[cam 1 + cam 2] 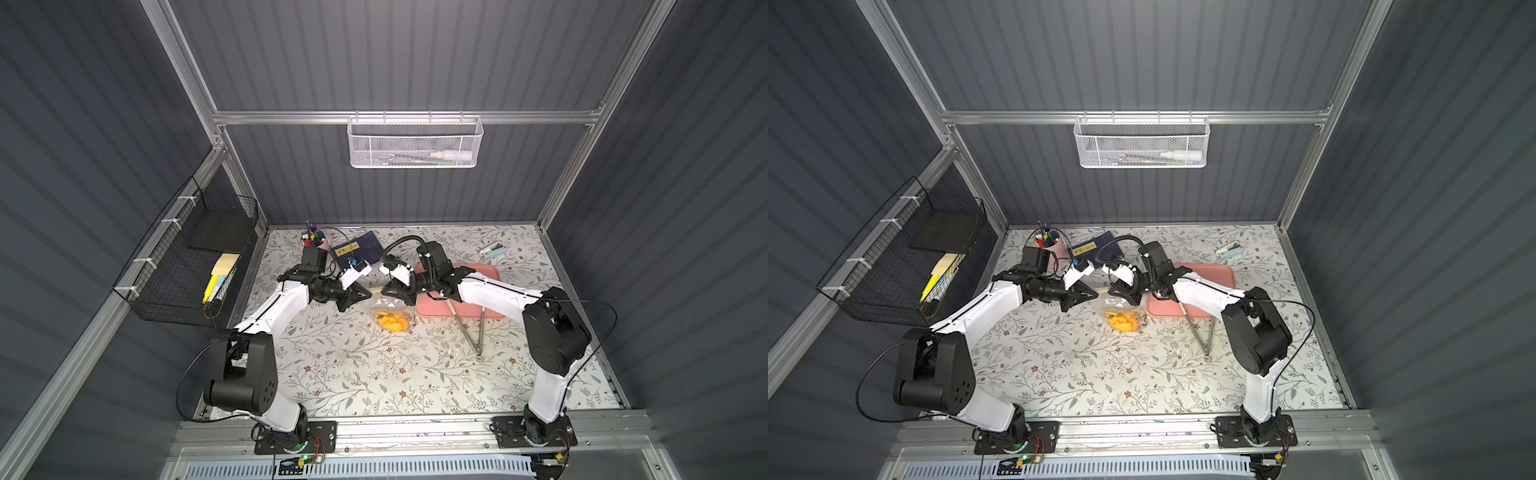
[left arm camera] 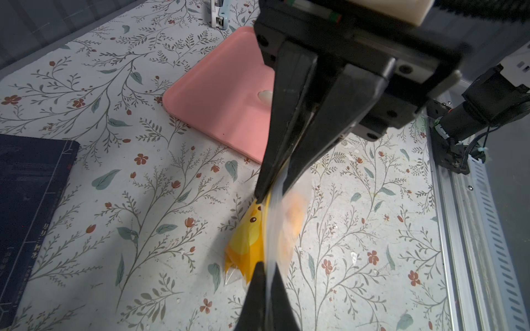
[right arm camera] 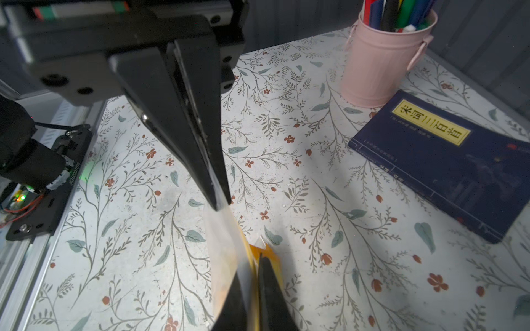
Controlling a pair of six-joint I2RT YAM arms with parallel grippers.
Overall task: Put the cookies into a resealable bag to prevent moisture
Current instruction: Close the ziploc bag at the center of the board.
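The resealable bag (image 1: 395,308), clear plastic with a yellow cartoon patch (image 2: 249,238), hangs just above the floral table between my two grippers in both top views. The cookies (image 1: 392,323) (image 1: 1123,323) lie inside it as an orange heap and show blurred through the plastic (image 2: 292,217). My left gripper (image 1: 369,294) (image 2: 266,286) is shut on one end of the bag's top edge. My right gripper (image 1: 384,291) (image 3: 255,275) is shut on the other end, along the yellow seal strip. The two sets of fingertips stand almost tip to tip.
A pink tray (image 1: 486,286) lies just right of the bag, with metal tongs (image 1: 469,332) leaning over its front edge. Behind stand a dark blue book (image 1: 357,249) and a pink pen cup (image 3: 381,63). A small stapler-like object (image 1: 492,250) sits at the back right.
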